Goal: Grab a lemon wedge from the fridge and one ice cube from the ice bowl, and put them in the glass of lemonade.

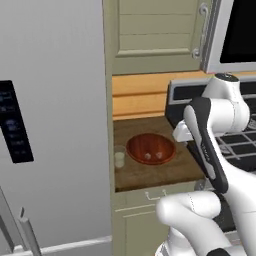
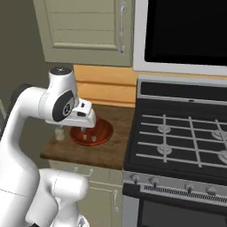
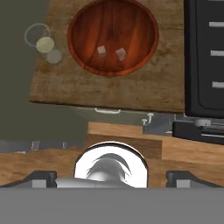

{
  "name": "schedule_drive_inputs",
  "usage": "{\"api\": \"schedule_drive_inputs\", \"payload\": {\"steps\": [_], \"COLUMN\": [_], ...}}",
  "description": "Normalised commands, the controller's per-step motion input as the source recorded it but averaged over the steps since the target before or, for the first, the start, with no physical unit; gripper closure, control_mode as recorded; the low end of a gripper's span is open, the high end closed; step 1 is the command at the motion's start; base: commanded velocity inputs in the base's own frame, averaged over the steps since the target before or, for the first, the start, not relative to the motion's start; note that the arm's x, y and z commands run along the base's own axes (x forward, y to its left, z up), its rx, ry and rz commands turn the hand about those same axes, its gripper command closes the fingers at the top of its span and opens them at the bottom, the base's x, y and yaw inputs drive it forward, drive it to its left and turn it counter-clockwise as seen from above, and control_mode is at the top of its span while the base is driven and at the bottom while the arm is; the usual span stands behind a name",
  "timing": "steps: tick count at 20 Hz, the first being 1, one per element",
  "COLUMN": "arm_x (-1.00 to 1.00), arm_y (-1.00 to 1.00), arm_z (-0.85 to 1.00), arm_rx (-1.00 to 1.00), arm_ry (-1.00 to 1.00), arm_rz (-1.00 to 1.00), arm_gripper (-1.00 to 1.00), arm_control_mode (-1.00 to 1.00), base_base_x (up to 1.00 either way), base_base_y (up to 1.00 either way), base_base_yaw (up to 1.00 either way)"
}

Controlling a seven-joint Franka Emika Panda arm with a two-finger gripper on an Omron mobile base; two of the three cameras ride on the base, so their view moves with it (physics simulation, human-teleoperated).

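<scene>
Hand view: ice bowl (image 3: 113, 37) well above the spread, empty pincer (image 3: 111, 177).

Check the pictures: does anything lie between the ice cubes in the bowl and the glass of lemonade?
Nothing visible does. The ice cubes lie in the ice bowl, and the glass of lemonade stands just beside it on the same wooden counter, with bare counter between them.

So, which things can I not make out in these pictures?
- Lemon wedge: behind the closed door of the fridge in the left base view.
- Ice bowl: partly covered by the robot's wrist in the right base view.
- Glass of lemonade: too small to judge its fill.
- Stove: cut off by the hand view's right edge.
</scene>
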Motion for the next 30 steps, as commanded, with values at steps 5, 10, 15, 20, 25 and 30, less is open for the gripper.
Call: {"api": "schedule_drive_inputs", "payload": {"steps": [5,10,15,20,25,30], "arm_x": [0.0,0.56,0.76,0.55,0.71,0.34], "arm_y": [0.0,-0.02,-0.01,0.01,0.08,0.0], "arm_z": [0.0,-0.58,-0.83,-0.54,-0.2,-0.74], "arm_rx": [0.0,0.0,0.0,0.0,0.0,-0.01], "arm_ry": [0.0,0.2,0.31,0.24,0.03,0.0], "arm_rz": [0.0,0.06,0.19,0.23,0.04,0.0], "arm_gripper": [-1.0,-1.0,-1.0,-1.0,-1.0,-1.0], "arm_control_mode": [1.0,-1.0,-1.0,-1.0,-1.0,-1.0], "base_base_x": [0.74,0.13,0.0,0.0,0.0,0.0], "base_base_y": [0.0,-0.02,0.0,0.0,0.0,0.0], "base_base_yaw": [-0.03,0.0,0.0,0.0,0.0,0.0]}}
